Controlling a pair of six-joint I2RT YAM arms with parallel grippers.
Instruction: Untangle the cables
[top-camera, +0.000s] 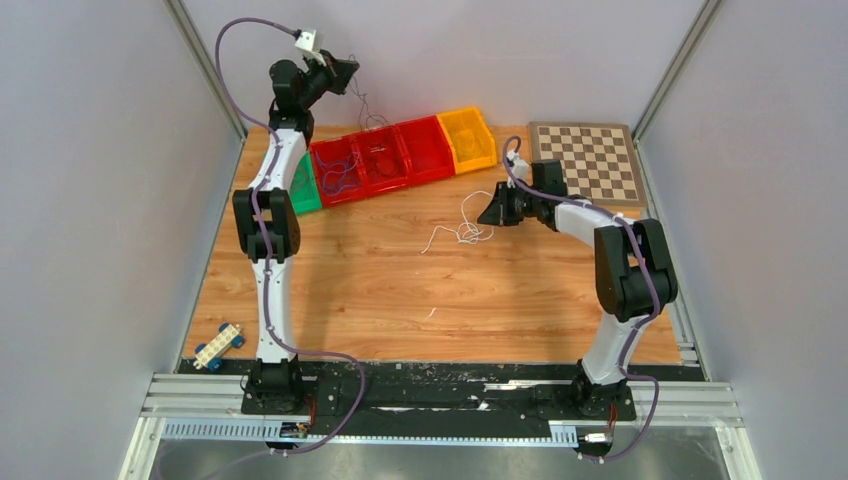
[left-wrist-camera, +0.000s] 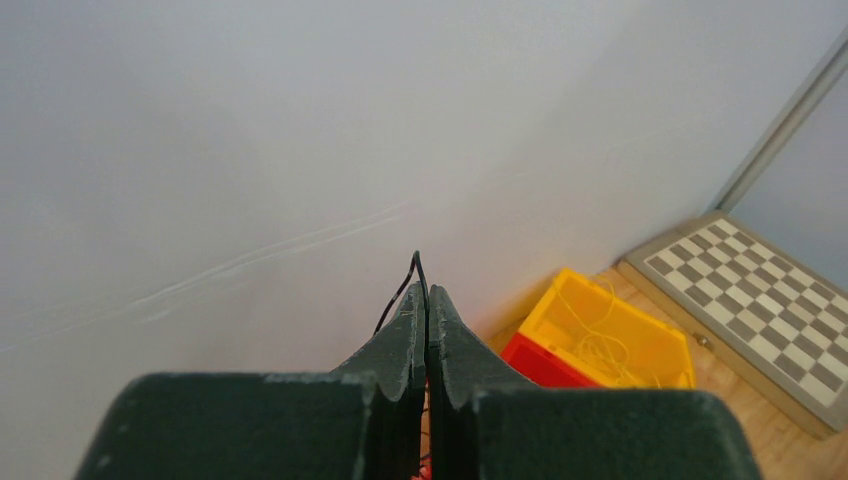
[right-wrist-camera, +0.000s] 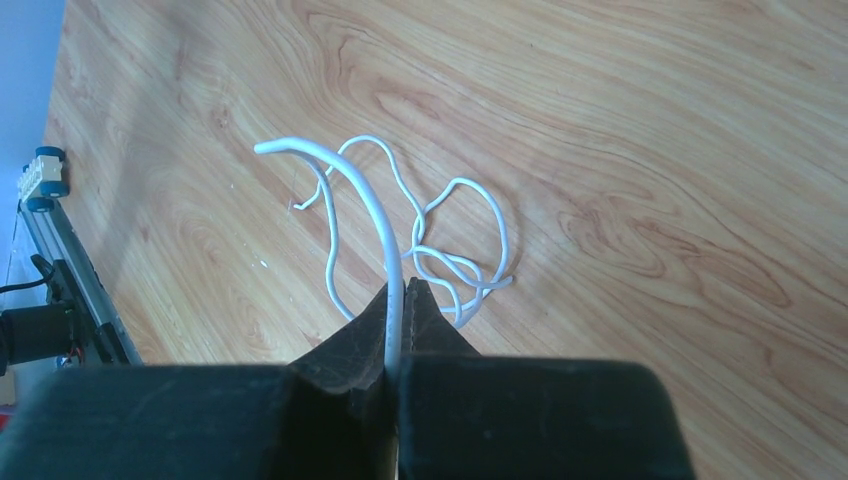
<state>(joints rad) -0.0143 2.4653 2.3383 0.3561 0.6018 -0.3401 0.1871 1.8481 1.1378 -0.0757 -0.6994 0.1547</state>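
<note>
My left pincer (left-wrist-camera: 427, 297), raised high against the back wall, is pressed together on a thin black cable (left-wrist-camera: 414, 268), a small loop of it poking out past the fingertips; from the overhead camera the strand hangs down toward the row of red bins (top-camera: 380, 155) at the far edge of the counter (top-camera: 400, 300). My right pincer (right-wrist-camera: 398, 292), low over the wood in front of the chessboard (top-camera: 587, 160), is clamped on a white cable (right-wrist-camera: 372, 195), a bend of it arching up beyond the tips while the rest lies in loose, overlapping loops on the counter. A yellow bin (left-wrist-camera: 600, 335) beside the red ones holds more pale cable, and a green bin (top-camera: 306, 190) sits at the row's left end.
</note>
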